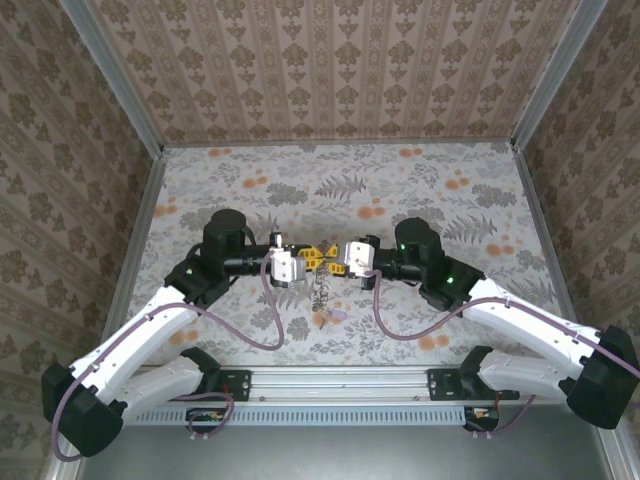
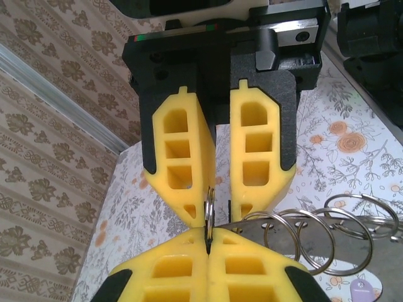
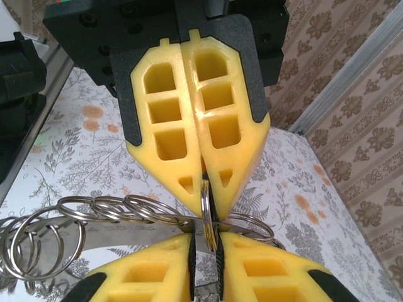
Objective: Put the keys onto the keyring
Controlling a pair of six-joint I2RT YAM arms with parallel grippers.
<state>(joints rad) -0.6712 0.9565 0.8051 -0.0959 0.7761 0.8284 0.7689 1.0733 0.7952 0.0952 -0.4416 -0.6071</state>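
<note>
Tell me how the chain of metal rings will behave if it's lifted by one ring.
Likely floppy: the rings are separate linked loops, sagging from the one pinched in the left gripper. Probably light, being thin wire. Polished metal may slip in a pinch.

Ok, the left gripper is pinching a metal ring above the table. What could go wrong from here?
The keyring is pinched edge-on at just the tips of the left gripper, so it may twist or slip out. The linked rings hang free beside it and could swing or snag a finger when either arm moves.
</note>
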